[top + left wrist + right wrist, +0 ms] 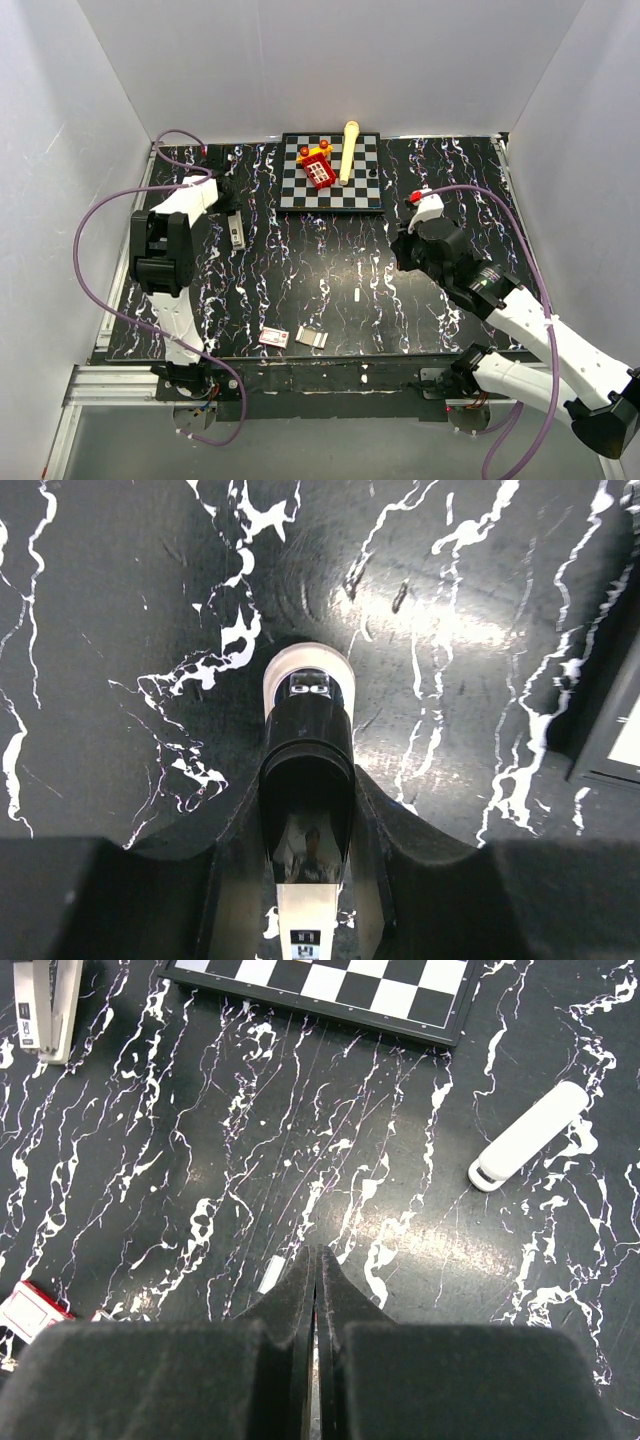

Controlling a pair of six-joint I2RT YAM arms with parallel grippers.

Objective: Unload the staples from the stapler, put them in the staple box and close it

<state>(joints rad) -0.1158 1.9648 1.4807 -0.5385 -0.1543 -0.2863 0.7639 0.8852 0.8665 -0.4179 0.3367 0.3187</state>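
Note:
The stapler (236, 232) lies on the black marbled table at the left. Its black top and silvery metal (307, 730) fill the middle of the left wrist view, seen end-on. My left gripper (308, 780) is shut on the stapler, one finger against each side. The stapler also shows at the top left of the right wrist view (45, 1005). A short white strip of staples (357, 294) lies loose mid-table, just left of my right gripper's tips (270, 1273). My right gripper (316, 1252) hovers over the table, shut on nothing.
A chessboard (365, 195) at the back carries a red toy (319, 170) and a yellow bat (349, 150). A red-and-white box (275, 336) and a silvery piece (312, 338) lie near the front edge. A white oblong object (527, 1135) lies right of my right gripper.

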